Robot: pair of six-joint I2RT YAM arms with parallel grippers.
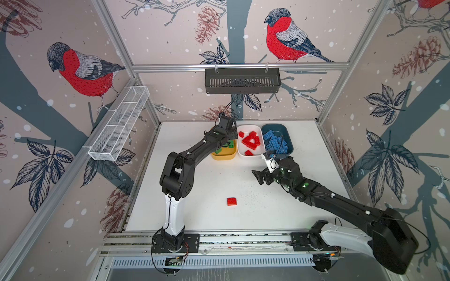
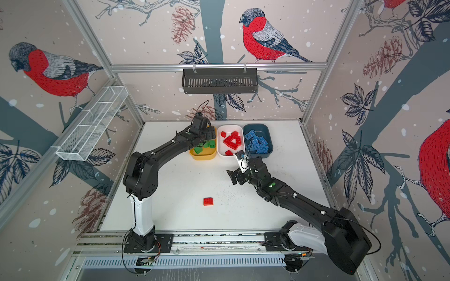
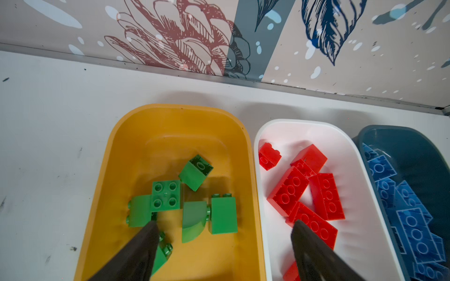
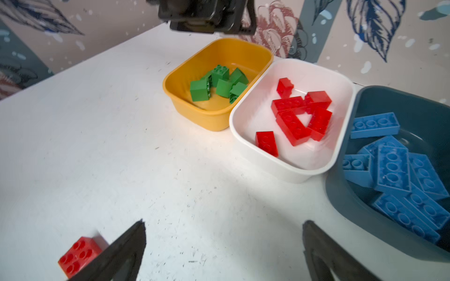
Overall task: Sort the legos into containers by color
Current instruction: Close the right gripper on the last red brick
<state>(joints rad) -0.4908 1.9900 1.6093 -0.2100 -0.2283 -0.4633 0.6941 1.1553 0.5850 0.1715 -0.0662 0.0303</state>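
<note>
Greens (image 3: 166,195) are being held in yellow tub (image 3: 175,108), reds (image 3: 326,194) in white tub (image 3: 304,121), blues (image 3: 414,231) in teal tub (image 3: 401,129). One red brick (image 1: 231,201) is being left out, mid-desk (image 1: 207,175). Left gripper (image 3: 224,222) over yellow tub, right gripper (image 4: 224,222) above desk: both being held wide apart, empty.

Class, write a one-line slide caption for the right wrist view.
Right gripper open over the table: one red brick loose, the rest sorted in three tubs.

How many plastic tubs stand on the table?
3, in a row at the back: yellow tub left, white tub middle, dark blue tub right. None seems hidden.
</note>
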